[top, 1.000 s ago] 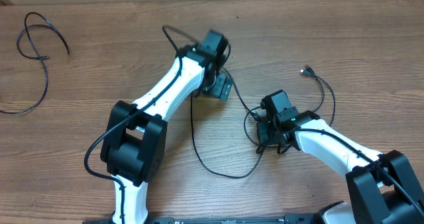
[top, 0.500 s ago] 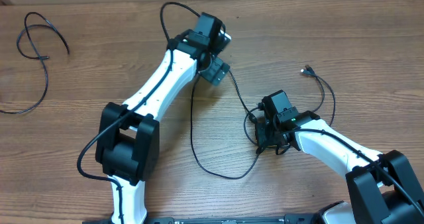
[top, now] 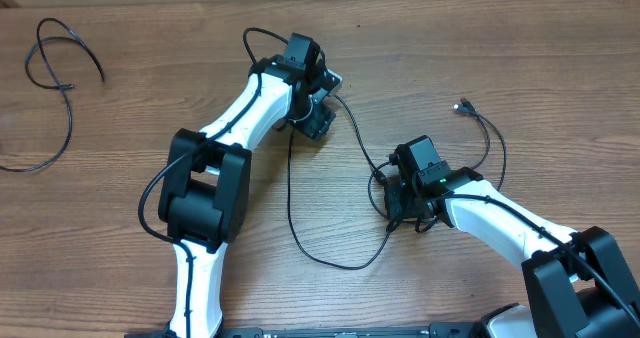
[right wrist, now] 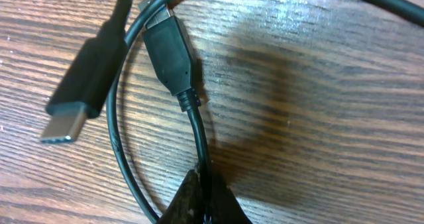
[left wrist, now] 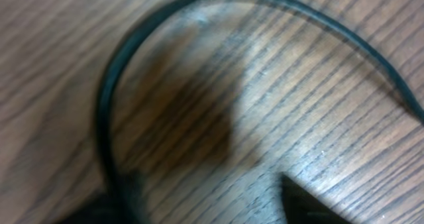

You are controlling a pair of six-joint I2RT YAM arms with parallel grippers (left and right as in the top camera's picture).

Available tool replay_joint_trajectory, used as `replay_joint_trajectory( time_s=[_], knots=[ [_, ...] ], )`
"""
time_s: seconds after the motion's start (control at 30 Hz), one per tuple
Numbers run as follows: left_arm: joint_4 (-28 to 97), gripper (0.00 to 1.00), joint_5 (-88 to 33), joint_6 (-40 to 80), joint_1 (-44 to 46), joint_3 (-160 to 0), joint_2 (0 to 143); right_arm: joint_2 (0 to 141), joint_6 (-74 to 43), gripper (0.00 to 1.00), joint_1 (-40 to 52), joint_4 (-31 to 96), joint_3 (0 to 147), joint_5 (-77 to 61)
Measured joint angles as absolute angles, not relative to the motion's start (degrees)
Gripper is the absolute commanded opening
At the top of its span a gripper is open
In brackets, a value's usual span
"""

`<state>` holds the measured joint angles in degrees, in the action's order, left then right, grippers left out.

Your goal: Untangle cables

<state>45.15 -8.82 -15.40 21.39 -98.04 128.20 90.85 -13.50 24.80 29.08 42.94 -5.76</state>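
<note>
Right gripper (right wrist: 204,201) is pinched tight on the tangled cable (top: 291,198) just behind a plug (right wrist: 169,52), mid-table (top: 560,58). Left gripper (left wrist: 212,207): fingertips (left wrist: 305,204) apart, low over a bend of it, nothing clamped. Second cable (top: 66,108) lies far left, well apart.

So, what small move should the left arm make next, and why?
Probably close the left pincer on the cable: its jaws stand apart, the cable runs beside one fingertip, and the right pincer is shut on a plug's cord.

Likely lab: two robot arms (top: 250,118), wood-grain table (top: 560,48).
</note>
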Motion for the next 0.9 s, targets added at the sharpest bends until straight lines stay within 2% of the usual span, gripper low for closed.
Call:
replay_joint_trajectory(
  time_s=[0.03,0.33,0.6,0.8,0.9],
  knots=[
    [45.1,0.04,-8.8,-15.5,21.4,-98.0,128.5,90.8,-13.5,0.04,24.8,29.0,42.9,-5.8],
    [49.5,0.04,-7.5,-15.4,21.2,-98.1,128.8,90.8,-15.2,0.04,24.2,33.1,44.4,-11.7],
    [51.1,0.04,-7.5,-5.9,18.6,-98.1,124.7,86.0,-16.3,0.04,23.2,46.6,60.0,-19.3],
    [51.3,0.05,-13.5,0.0,14.9,-98.2,119.7,80.4,-16.5,0.04,23.3,40.5,65.9,-23.8],
    [52.7,0.05,-20.3,1.2,13.3,-98.5,119.1,80.8,-17.2,0.04,23.5,36.2,65.9,-25.3]
  ],
)
